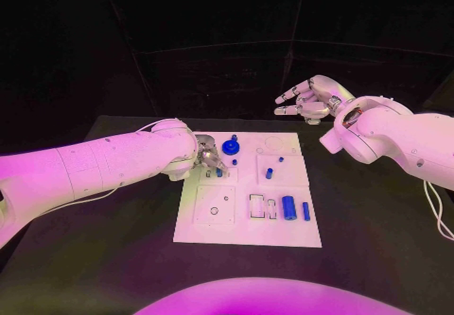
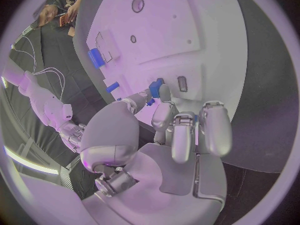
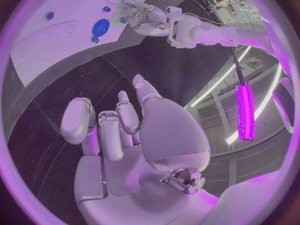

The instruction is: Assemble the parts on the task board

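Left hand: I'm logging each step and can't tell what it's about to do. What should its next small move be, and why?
Probably a short, careful lowering. The left hand sits over the task board at its far left, fingertips nearly closed beside a small blue part, a little above the board's surface. Whether the part is seated can't be told. The right hand hovers off the board, holding nothing.

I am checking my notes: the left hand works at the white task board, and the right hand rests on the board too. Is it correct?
Not quite. The left hand does work at the task board, but the right hand is raised beyond the board's far edge, off it and holding nothing, as the head view shows.
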`<control>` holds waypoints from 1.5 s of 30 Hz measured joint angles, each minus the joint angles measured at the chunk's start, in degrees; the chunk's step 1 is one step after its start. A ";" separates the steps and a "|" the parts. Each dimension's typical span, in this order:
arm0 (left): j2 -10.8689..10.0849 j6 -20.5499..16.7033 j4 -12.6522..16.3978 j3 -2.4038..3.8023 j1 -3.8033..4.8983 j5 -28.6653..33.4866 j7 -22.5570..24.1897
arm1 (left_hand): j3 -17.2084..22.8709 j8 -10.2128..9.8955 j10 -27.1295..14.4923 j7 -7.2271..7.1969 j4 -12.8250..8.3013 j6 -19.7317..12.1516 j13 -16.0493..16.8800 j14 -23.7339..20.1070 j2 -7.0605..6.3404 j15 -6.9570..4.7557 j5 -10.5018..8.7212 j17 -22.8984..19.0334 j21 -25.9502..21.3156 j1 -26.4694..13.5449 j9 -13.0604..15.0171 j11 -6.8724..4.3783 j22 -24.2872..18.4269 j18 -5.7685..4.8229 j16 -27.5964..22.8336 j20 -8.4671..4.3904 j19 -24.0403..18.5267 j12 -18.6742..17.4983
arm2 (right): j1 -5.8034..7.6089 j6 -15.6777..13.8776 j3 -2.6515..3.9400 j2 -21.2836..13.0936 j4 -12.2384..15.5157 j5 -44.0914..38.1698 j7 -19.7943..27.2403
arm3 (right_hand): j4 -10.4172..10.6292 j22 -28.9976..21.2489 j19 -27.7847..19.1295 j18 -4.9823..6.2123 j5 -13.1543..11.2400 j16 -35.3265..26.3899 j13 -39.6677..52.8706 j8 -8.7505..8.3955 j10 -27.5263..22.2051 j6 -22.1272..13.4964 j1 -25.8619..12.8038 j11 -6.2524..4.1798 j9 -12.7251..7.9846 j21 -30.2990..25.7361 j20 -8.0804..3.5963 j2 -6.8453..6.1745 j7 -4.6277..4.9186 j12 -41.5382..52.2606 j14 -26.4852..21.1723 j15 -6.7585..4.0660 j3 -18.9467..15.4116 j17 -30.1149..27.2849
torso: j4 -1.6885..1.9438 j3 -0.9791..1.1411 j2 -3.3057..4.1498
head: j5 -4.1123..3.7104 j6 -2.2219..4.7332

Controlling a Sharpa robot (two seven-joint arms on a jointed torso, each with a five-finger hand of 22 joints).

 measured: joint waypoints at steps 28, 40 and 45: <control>-0.06 0.95 -0.34 -0.06 -0.09 0.02 0.00 | -4.89 0.46 0.40 -0.21 1.89 1.00 0.73 0.00 -1.02 0.00 0.01 0.00 0.21 -2.79 -0.08 0.00 0.42 0.00 0.00 -0.07 0.07 0.66 | 0.00 0.11 0.00 -0.04 0.01 -0.01 0.01 | 0.00 -0.34 -0.41 -0.01 0.00 -0.27 -0.26 0.00 -0.21 0.00 0.00 0.21 0.01 -0.26 0.00 0.00 0.00 -0.28 0.00 0.00 -0.32 0.04 | 0.07 -0.03 0.00 | -0.14 -0.38; -0.08 0.97 -0.26 -0.06 -0.09 0.02 0.00 | -9.53 0.67 0.61 0.00 2.71 1.21 0.85 0.20 -1.27 -0.19 -0.20 0.00 0.21 -3.04 -0.37 -0.20 0.64 -0.01 0.00 -0.09 0.09 0.88 | 0.00 0.14 0.00 -0.02 -0.01 -0.02 0.02 | 0.00 -0.52 -0.40 -0.01 0.00 -0.27 -0.33 0.00 -0.42 0.00 0.00 -0.01 -0.04 -0.25 0.00 0.00 0.00 -0.28 0.00 0.00 -0.31 0.03 | 0.09 -0.03 -0.02 | -0.15 -0.36; -0.07 0.94 -0.31 -0.06 -0.09 0.02 0.00 | -11.99 0.67 0.61 -0.20 3.57 1.42 1.02 0.20 -0.94 -0.19 -0.20 0.00 0.21 -3.37 -0.56 -0.20 0.75 0.00 0.00 -0.27 0.27 0.88 | 0.00 0.15 0.00 -0.02 -0.02 -0.02 0.03 | 0.00 -0.52 -0.40 -0.01 0.00 -0.27 -0.33 0.00 -0.42 0.00 0.00 -0.01 -0.04 -0.25 0.00 0.00 0.00 -0.28 0.00 0.00 -0.31 0.03 | 0.09 -0.03 -0.02 | -0.15 -0.39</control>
